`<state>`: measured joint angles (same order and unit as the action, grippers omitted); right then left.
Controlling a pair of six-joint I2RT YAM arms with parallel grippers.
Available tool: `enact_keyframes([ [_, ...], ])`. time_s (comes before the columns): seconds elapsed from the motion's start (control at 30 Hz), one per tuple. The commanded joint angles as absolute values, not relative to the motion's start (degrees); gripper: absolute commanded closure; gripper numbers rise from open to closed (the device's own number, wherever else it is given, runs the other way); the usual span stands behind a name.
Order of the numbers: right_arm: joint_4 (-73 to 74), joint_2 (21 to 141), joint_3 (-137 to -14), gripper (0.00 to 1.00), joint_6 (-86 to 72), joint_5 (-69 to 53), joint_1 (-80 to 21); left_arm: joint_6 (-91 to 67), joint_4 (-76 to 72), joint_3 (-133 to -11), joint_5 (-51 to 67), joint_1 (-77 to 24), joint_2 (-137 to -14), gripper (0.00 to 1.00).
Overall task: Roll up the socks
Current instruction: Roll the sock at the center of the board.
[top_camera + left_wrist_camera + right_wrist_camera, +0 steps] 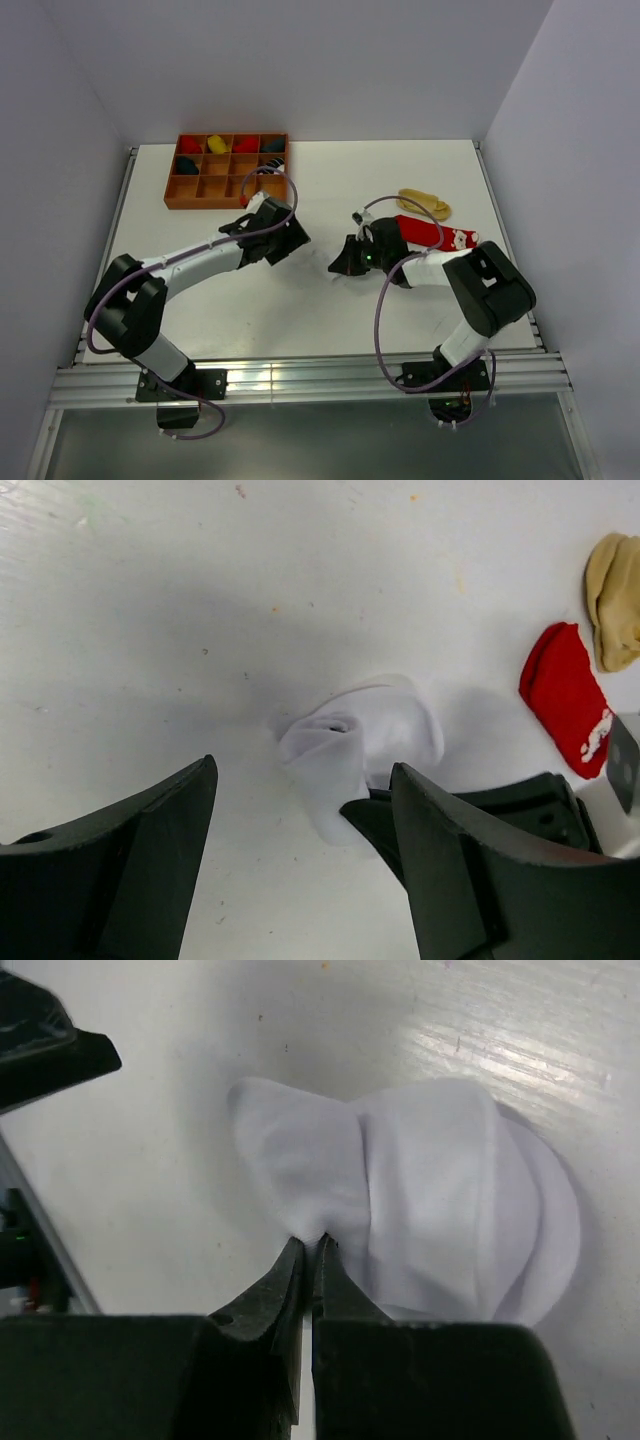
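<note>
The white sock (352,742) lies partly rolled on the table between my two grippers; its black cuff stripes do not show. My right gripper (312,1244) is shut, pinching a fold of the white sock (420,1190) at its near edge; in the top view it (342,264) sits mid-table. My left gripper (305,780) is open and empty, its fingers either side of the roll's near end, just short of it; in the top view it (293,240) is left of the right gripper. The red sock (432,233) and the tan-yellow sock (424,205) lie flat at the right.
A brown wooden compartment tray (226,190) stands at the back left with rolled socks in its far cells. The red sock (565,695) and the tan-yellow sock (615,600) also show at the right of the left wrist view. White walls enclose the table.
</note>
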<state>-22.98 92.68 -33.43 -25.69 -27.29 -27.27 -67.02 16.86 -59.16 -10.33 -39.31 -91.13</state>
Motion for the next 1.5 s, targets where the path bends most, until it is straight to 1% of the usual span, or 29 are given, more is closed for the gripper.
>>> enact_keyframes([
  [0.0,-18.8,97.7,-29.9,1.00,-29.8,-34.5,-23.0,-68.0,11.2,-56.2,-8.6,-40.2,-89.2,0.25],
  [0.1,-19.4,100.7,-29.4,1.00,-32.3,-36.9,-20.7,-68.5,9.5,-54.0,-7.7,-41.7,-88.9,0.25],
  [0.23,-19.1,102.4,-29.3,1.00,-35.1,-37.2,-18.9,-68.6,7.5,-52.9,-6.2,-43.0,-90.2,0.25],
  [0.47,-16.5,104.9,-29.7,1.00,-37.2,-35.5,-18.0,-66.3,4.2,-54.4,-5.6,-44.6,-93.1,0.26],
  [0.83,-14.9,105.6,-30.9,1.00,-36.9,-34.3,-17.8,-64.3,1.4,-57.0,-5.3,-44.6,-99.4,0.28],
  [1.1,-14.6,106.0,-31.2,1.00,-36.7,-34.2,-17.9,-62.7,1.9,-59.0,-5.8,-44.6,-104.6,0.30],
  [1.2,-14.4,106.1,-31.2,1.00,-36.7,-34.2,-17.9,-62.6,0.5,-58.2,-5.6,-44.6,-104.7,0.30],
  [1.3,-14.3,105.9,-31.2,1.00,-36.7,-34.1,-17.9,-62.3,-4.3,-56.0,-6.2,-44.6,-103.0,0.29],
  [1.47,-14.3,106.2,-31.3,1.00,-36.7,-34.2,-17.9,-61.9,-5.7,-55.1,-6.2,-44.1,-102.0,0.29],
])
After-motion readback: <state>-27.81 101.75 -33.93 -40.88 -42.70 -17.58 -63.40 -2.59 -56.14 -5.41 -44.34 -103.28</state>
